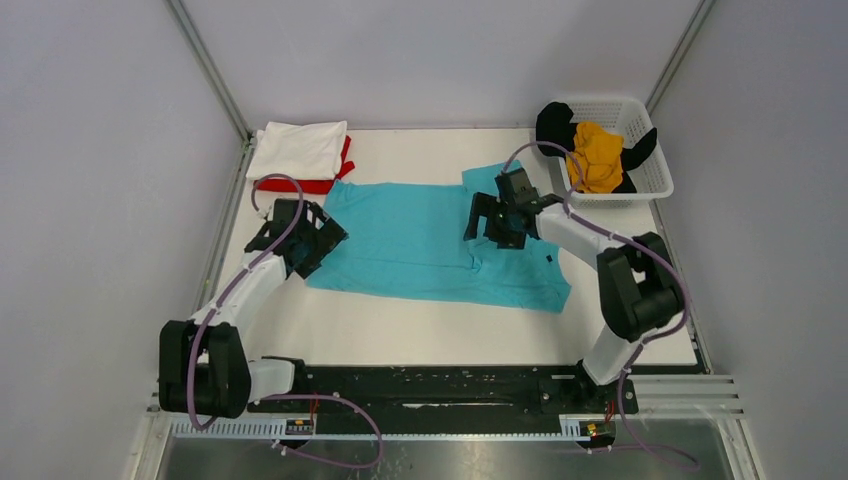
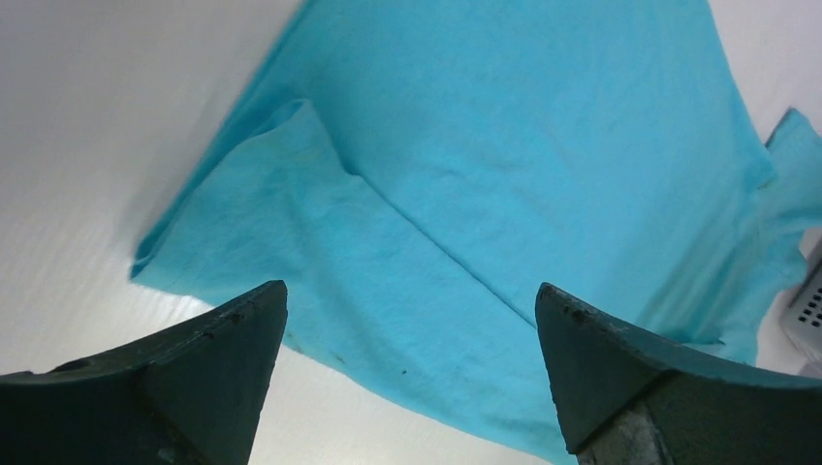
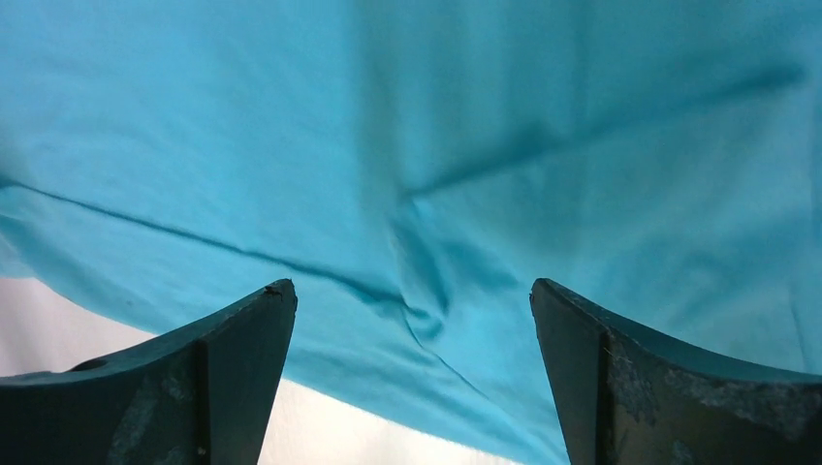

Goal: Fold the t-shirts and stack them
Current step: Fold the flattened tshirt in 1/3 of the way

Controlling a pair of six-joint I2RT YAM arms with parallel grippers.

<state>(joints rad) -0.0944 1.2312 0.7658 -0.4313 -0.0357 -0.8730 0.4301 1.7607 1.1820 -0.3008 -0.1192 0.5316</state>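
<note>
A turquoise t-shirt [image 1: 420, 240] lies spread flat across the middle of the table, one sleeve folded onto the body [image 2: 320, 223]. My left gripper [image 1: 318, 238] hovers open over the shirt's left end, nothing between its fingers [image 2: 233, 339]. Over the shirt's right part, near a small wrinkle [image 3: 426, 310], my right gripper [image 1: 498, 215] stands open and empty too. A folded white t-shirt [image 1: 298, 150] rests on a folded red t-shirt [image 1: 325, 183] at the back left. A mustard-yellow t-shirt [image 1: 596, 155] and a black t-shirt [image 1: 552, 124] lie bunched in the basket.
The white mesh basket [image 1: 655, 180] stands at the back right corner, its corner showing in the left wrist view [image 2: 809, 310]. Grey walls and a metal frame enclose the table. Bare white tabletop [image 1: 420, 330] runs along the near side.
</note>
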